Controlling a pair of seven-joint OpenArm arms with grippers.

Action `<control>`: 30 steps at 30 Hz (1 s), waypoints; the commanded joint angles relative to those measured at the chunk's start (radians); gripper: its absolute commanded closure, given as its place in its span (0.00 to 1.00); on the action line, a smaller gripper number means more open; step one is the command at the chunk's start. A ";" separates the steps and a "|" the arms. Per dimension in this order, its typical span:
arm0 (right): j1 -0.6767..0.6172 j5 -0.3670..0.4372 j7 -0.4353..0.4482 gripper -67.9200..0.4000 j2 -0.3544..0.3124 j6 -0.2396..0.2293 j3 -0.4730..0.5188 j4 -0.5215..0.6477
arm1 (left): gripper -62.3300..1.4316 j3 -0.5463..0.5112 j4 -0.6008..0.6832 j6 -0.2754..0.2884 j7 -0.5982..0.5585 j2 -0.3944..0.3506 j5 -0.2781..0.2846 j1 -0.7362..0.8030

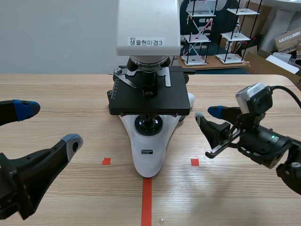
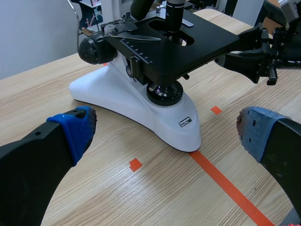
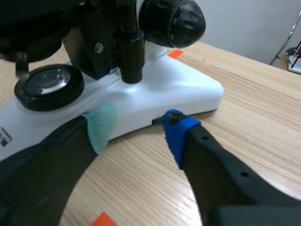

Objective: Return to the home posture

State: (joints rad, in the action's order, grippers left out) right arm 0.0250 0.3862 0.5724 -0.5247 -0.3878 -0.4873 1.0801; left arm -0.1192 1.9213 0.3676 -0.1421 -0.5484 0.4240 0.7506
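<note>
A white microscope (image 1: 148, 146) with a black stage (image 1: 149, 96) stands mid-table. My left gripper (image 1: 47, 126) hangs open at the near left, well apart from it, holding nothing. From the left wrist view the gripper (image 2: 164, 134) is spread wide, with the microscope base (image 2: 141, 106) ahead of it. My right gripper (image 1: 207, 115) is open just right of the base, its tips close to the base's side. Seen from the right wrist, that gripper (image 3: 138, 129) holds nothing, and the base (image 3: 164, 89) and focus knob (image 3: 174, 21) lie right ahead.
Orange-red tape marks (image 1: 146, 200) lie on the wooden table (image 1: 56, 94) in front of the microscope. Beyond the table's far edge stand wire-frame models (image 1: 200, 33) and cardboard boxes (image 1: 287, 40). The right arm's gripper (image 2: 244, 56) shows past the stage in the left wrist view.
</note>
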 commanded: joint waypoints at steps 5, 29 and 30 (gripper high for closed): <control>-0.100 0.012 0.017 0.39 -0.072 0.001 0.045 0.124 | 0.00 -0.005 0.008 0.001 -0.017 0.007 0.006 0.000; -0.811 0.039 -0.108 0.03 -0.185 -0.002 0.530 0.764 | 0.00 -0.005 0.008 0.001 -0.018 0.007 0.006 0.000; -0.824 0.039 -0.108 0.03 -0.185 -0.002 0.539 0.777 | 0.00 -0.005 0.008 0.001 -0.018 0.007 0.006 0.000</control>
State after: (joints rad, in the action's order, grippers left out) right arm -0.8104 0.4118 0.4511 -0.6956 -0.3889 0.0547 1.8549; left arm -0.1192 1.9213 0.3676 -0.1421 -0.5484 0.4236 0.7506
